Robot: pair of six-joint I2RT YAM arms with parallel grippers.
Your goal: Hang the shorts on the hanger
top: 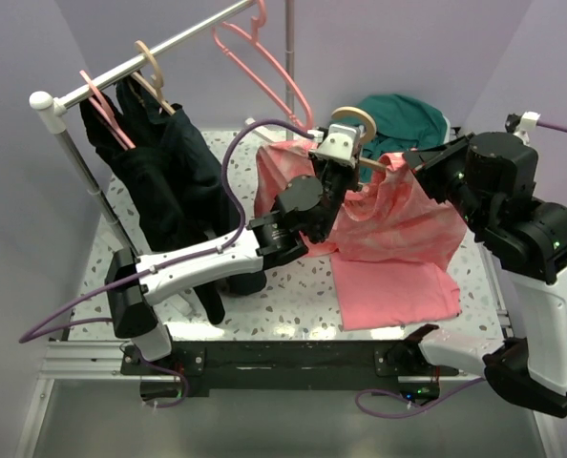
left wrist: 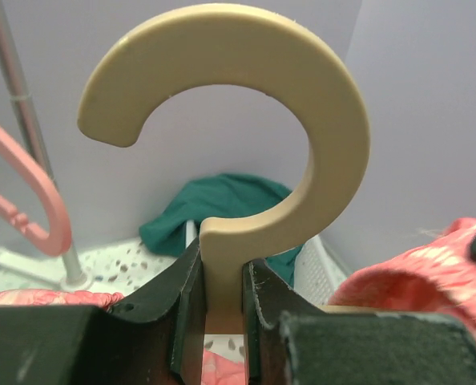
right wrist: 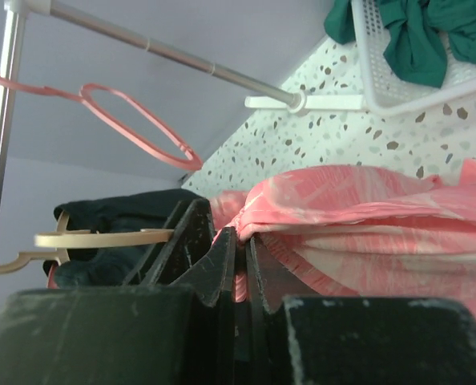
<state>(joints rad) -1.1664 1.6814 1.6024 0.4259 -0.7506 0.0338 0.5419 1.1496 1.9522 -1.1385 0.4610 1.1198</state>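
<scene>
In the left wrist view my left gripper (left wrist: 222, 281) is shut on the neck of the pale beige hanger (left wrist: 302, 96), hook pointing up. From above, that left gripper (top: 346, 155) holds the hanger (top: 360, 117) raised over the middle of the table. The salmon mottled shorts (top: 393, 215) drape from the hanger's right shoulder down towards the table. My right gripper (top: 415, 164) is at their upper edge. In the right wrist view its jaws (right wrist: 242, 241) are shut on a fold of the shorts (right wrist: 366, 216), and the hanger (right wrist: 102, 237) shows edge-on to the left.
A plain pink cloth (top: 398, 291) lies flat under the shorts. A teal garment (top: 403, 114) fills a white basket (right wrist: 366, 72) at the back. The clothes rail (top: 140, 62) at left carries dark clothes (top: 169, 172) and pink hangers (top: 264, 57).
</scene>
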